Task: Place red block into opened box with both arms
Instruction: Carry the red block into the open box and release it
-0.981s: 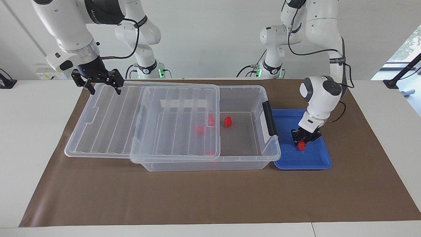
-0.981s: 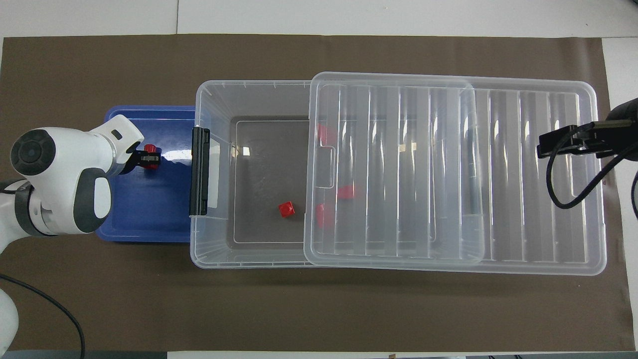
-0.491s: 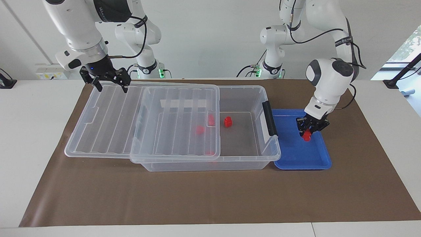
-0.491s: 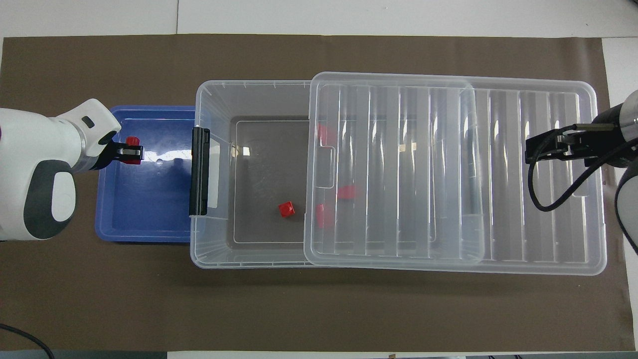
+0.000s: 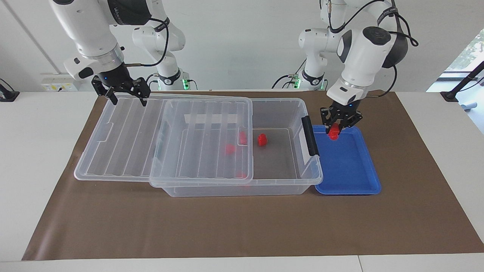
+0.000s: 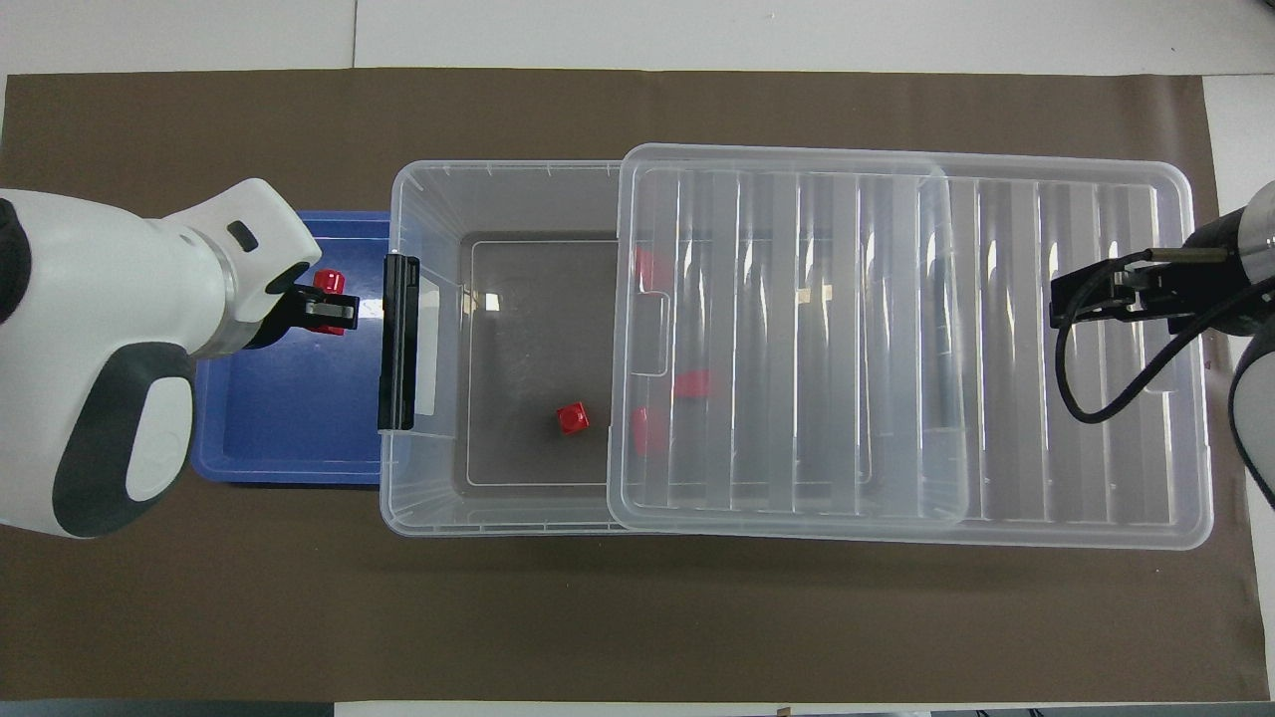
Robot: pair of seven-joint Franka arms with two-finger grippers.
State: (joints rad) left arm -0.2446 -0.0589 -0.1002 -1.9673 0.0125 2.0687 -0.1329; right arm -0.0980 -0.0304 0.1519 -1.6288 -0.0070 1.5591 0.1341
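Note:
My left gripper is shut on a small red block and holds it in the air over the blue tray's end beside the box. In the overhead view that left gripper and its red block sit just short of the black latch. The clear box is open at this end. Its ribbed lid is slid toward the right arm's end. One red block lies uncovered on the box floor, and others show through the lid. My right gripper hangs open over the lid's outer end.
The blue tray lies against the box's latch end and shows no other pieces. Brown paper covers the table. My two white arms with green-lit bases stand at the robots' edge of the table.
My left gripper has lifted the red block off the tray floor and carried it up toward the box's latch end. The right gripper shifted slightly, then held still.

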